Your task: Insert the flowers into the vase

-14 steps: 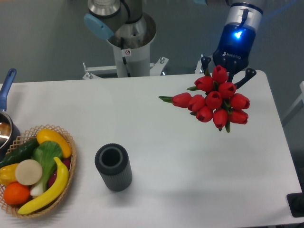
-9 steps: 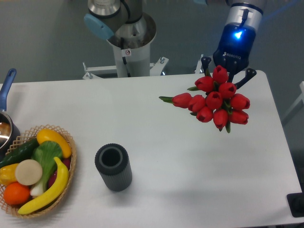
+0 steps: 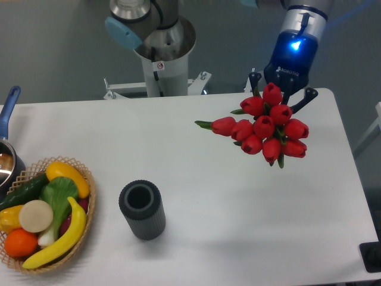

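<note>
The flowers [image 3: 265, 127], a tight bunch of red tulip buds with green leaves, hang over the table's back right part, buds facing the camera. My gripper [image 3: 280, 94] is behind them, with a blue light on its body and dark fingers [image 3: 309, 95] on either side of the bunch; it is shut on the flowers, whose stems are hidden by the buds. The vase [image 3: 141, 210], a dark ribbed cylinder with its opening up, stands upright on the table at the front left, far from the gripper.
A wicker basket [image 3: 88, 208] of fruit and vegetables sits at the left edge. A blue-handled metal pot [image 3: 8, 154] is partly cut off behind it. The robot's base [image 3: 162, 56] stands behind the table's back edge. A dark object [image 3: 372, 256] is at the front right corner.
The gripper and the flowers have shifted slightly left in the image. The vase and basket have not moved.
</note>
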{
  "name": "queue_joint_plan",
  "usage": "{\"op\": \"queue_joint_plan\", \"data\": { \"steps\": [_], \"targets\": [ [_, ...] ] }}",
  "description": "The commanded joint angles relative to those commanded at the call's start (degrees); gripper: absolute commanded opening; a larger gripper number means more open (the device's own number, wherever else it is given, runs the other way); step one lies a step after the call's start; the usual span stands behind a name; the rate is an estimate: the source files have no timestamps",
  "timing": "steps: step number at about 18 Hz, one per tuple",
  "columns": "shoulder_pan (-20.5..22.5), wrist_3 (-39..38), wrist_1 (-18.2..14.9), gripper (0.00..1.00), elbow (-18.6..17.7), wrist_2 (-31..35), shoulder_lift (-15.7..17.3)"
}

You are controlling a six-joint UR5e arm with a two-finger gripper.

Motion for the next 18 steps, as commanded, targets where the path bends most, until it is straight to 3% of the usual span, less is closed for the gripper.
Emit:
{"op": "queue_joint_plan", "data": {
  "steps": [5, 11, 14, 18],
  "targets": [
    [-2.81, 0.09, 0.26, 0.26, 0.35, -0.52, -0.35],
    [-5.62, 2.01, 2.98, 0.26, 0.09, -9.66, -2.55],
    [-8.61, 4.83, 3.16, 0.26, 0.0, -10.54, -2.72],
    [-10.37, 4.83, 3.16, 0.26, 0.0, -16.68, -2.99]
  ]
}}
